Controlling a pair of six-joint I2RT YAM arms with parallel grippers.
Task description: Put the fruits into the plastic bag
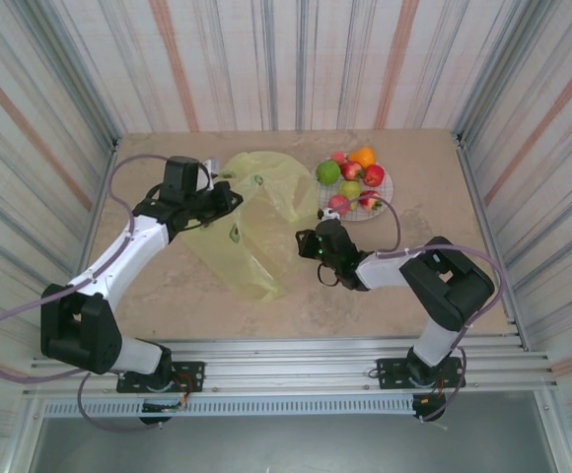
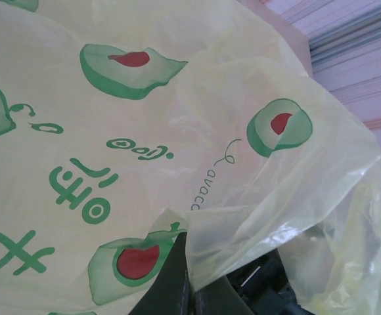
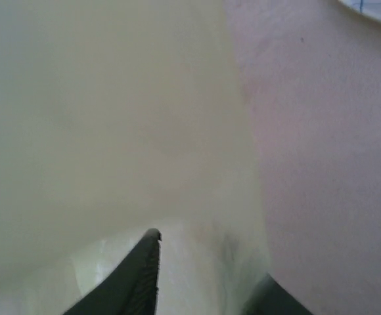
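Note:
The plastic bag lies crumpled on the table's middle, thin yellow-green film with green-and-red motifs. My left gripper is shut on the bag's upper left edge, and film comes out from between its fingertips. My right gripper is at the bag's right edge. Its fingers stand a narrow gap apart with bag film between them, and the right finger is partly veiled by film. The fruits are piled on the plate: a green apple, an orange and red apples.
The white grid-patterned plate sits at the back right, just beyond my right gripper, and its rim shows in the right wrist view. Striped walls close in the table on three sides. Bare tabletop runs along the front.

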